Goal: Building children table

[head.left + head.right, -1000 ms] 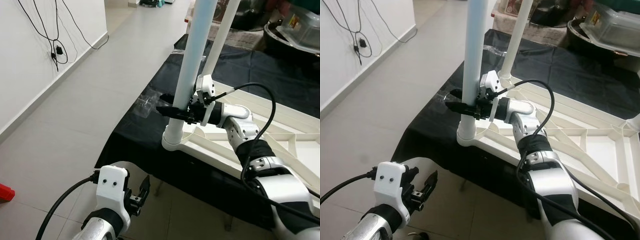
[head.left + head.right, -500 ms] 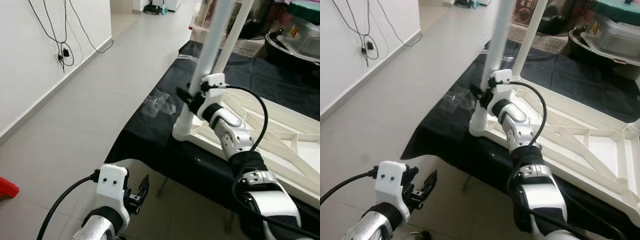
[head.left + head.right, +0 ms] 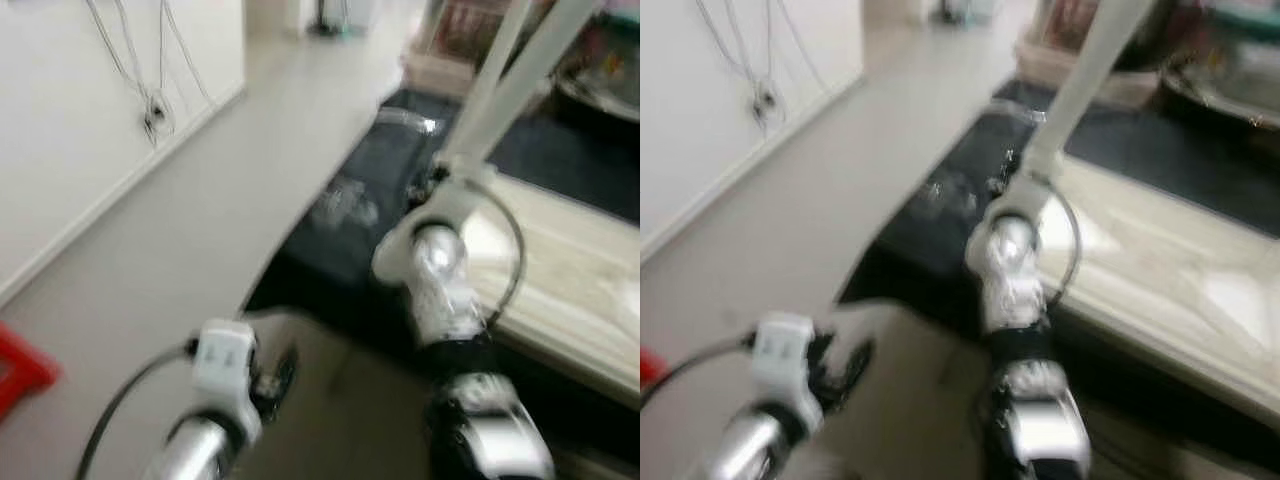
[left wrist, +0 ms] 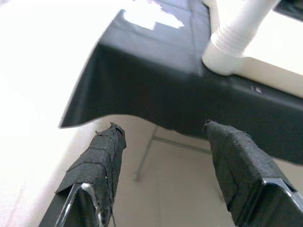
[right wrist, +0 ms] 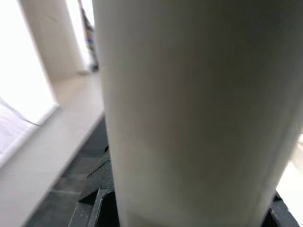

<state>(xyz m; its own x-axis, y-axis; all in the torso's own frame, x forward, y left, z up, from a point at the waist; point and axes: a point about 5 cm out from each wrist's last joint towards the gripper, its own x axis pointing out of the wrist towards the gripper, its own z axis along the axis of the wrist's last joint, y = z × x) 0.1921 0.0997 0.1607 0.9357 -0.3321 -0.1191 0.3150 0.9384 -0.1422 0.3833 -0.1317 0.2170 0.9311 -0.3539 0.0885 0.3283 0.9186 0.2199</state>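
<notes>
Right gripper pressed against white table leg, grip impossible to tell. Left gripper spread wide below black-draped edge, grasping nothing.

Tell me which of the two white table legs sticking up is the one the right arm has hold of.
The nearer leg, screwed into the tabletop's front corner socket; the right gripper is at its base and it fills the right wrist view. The other leg leans behind it.

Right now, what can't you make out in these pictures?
- Right gripper: head views smeared by motion, so its grasp on the white leg is unreadable.
- Leg's top: cut off by the picture edge.
- Right wrist view: the leg blocks what lies behind.
- Tabletop ribs: blurred.
</notes>
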